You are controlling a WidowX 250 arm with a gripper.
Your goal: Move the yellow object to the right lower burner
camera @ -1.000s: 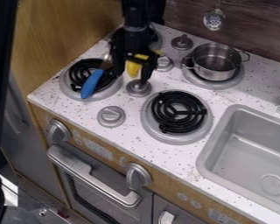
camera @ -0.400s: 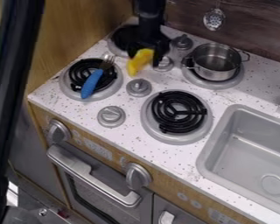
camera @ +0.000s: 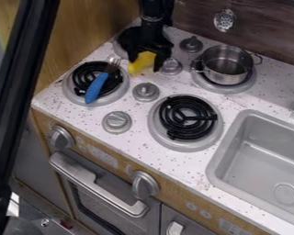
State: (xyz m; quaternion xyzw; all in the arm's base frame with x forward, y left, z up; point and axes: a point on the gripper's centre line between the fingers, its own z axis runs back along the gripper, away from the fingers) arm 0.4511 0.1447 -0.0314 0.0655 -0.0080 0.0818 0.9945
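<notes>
Black arm (camera: 155,10) enters at the top edge, close to mid-width, and runs nearly straight down the view. Wrist (camera: 152,28) in line beneath it, also near upright. Gripper (camera: 145,62) hangs below the wrist in the upper middle of the view, pointing downward.

No text can be read; the pale markings (camera: 100,157) on the wooden front panel (camera: 169,187) are too small.

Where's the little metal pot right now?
In the camera view, the pot sits toward the upper right, on the back burner behind the sink.
</notes>
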